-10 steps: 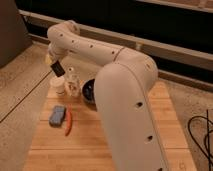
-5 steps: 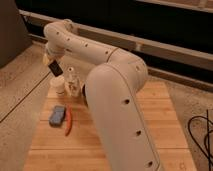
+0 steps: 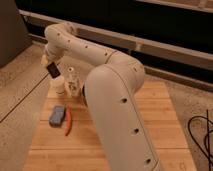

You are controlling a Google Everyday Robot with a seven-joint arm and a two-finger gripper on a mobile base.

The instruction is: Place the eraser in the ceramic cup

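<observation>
While holding the eraser, gripper hovers above ceramic cup.

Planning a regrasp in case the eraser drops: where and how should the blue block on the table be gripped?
Judging by its pose, take the blue block across its short sides, from straight above. It lies flat on the wooden table, the orange-red stick close along its right, so the fingers need care there. The gripper now holds the eraser above the ceramic cup.

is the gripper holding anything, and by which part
The gripper holds the eraser by its upper end, tilted, above the ceramic cup.
</observation>
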